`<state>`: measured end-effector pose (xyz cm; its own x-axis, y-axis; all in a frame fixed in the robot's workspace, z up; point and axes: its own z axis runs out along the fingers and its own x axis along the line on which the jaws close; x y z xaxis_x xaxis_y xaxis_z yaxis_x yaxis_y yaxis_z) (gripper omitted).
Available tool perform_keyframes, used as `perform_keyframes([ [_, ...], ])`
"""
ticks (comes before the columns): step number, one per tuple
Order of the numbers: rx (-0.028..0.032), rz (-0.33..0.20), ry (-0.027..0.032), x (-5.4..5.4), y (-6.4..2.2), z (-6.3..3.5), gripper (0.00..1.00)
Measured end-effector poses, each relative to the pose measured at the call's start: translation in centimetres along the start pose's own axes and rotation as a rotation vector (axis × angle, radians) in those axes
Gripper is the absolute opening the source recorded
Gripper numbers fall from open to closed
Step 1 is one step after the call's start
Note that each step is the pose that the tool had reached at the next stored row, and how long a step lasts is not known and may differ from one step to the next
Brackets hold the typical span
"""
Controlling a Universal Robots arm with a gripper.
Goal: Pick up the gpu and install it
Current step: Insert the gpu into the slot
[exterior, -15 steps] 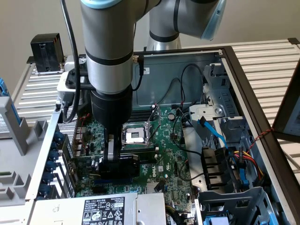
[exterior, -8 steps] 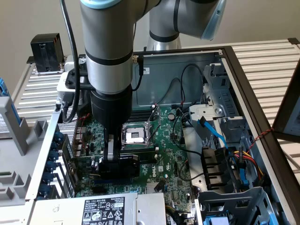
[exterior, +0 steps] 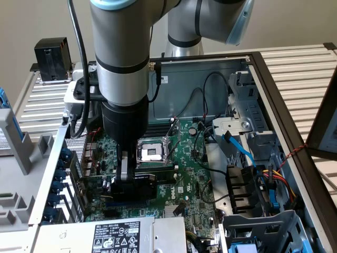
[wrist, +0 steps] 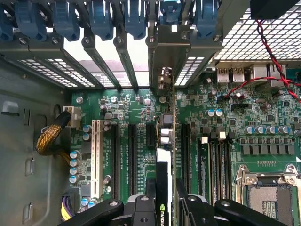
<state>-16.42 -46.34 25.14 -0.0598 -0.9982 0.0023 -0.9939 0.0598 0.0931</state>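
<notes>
While the arm (exterior: 118, 63) comes down from twelve o'clock in the exterior view, its thick last segments hang plumb and the wrist points straight into the open computer case (exterior: 274, 105) on the slatted tabletop (exterior: 300, 68). The tool end is low, just above the motherboard (exterior: 197, 174).

From where I stand the jaws are pinched narrow on the gpu (wrist: 162, 197), one black finger (wrist: 141, 209) on each side of it. The card stands on edge over the board, among the long black expansion slots. Its thin green edge runs away from the jaws toward the case's rear wall. Its far end meets the row of slot openings under the blue latches (wrist: 101, 19). Whether its lower edge is seated in a slot, I cannot tell.

In the exterior view the CPU socket (exterior: 152, 153) lies at about one o'clock from the jaws. The power supply label (exterior: 116, 237) is at six o'clock, and the blue cable (exterior: 237, 147) by the drive cage is out at about two o'clock. There the card is little more than a dark strip beside the jaws (the arm covers much of it).

The wrist view adds the close detail: a maker's logo on the card's black part, a white slot (wrist: 96, 157), a braided yellow cable (wrist: 49, 136) and a twisted red-and-black wire (wrist: 273, 52).
</notes>
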Motion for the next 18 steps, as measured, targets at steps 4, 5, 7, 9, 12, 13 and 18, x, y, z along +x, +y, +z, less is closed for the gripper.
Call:
perform_keyframes([
  [4, 0.0, 0.0, 0.0, 0.0, 0.0, 0.0, 0.26],
  [5, 0.0, 0.0, 0.0, 0.0, 0.0, 0.0, 0.26],
  [7, 0.0, 0.0, 0.0, 0.0, 0.0, 0.0, 0.26],
  [9, 0.0, 0.0, 0.0, 0.0, 0.0, 0.0, 0.26],
  [12, 0.0, 0.001, -0.0001, 0.0, 0.0, 0.0, 0.26],
  [13, 0.0001, 0.001, -0.0002, 0.0, 0.0, 0.0, 0.26],
  [18, 0.0, 0.005, -0.0011, 0.0, 0.0, 0.0, 0.26],
])
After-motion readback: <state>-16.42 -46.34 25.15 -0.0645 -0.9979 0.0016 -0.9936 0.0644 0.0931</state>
